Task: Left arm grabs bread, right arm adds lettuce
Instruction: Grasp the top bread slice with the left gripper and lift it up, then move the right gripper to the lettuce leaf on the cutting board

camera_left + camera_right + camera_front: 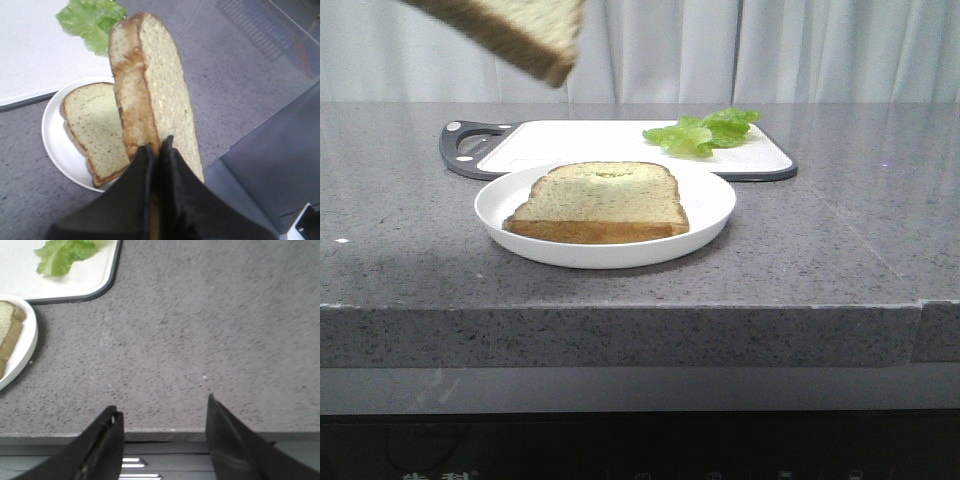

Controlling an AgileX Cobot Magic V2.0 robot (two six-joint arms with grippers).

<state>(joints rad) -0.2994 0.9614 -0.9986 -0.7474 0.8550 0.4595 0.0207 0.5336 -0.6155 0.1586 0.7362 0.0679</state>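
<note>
My left gripper is shut on the crust edge of the thick bread and holds it high above the table, tilted. In the front view only a corner of that bread shows at the top left. The gripper itself is out of frame there. The green lettuce lies on the right part of the white cutting board, also seen in the left wrist view and the right wrist view. My right gripper is open and empty over the table's front edge, to the right of the plate.
A white plate in front of the board holds a second, flatter toast slice. The plate also shows in the left wrist view and the right wrist view. The grey stone table ends in a front edge.
</note>
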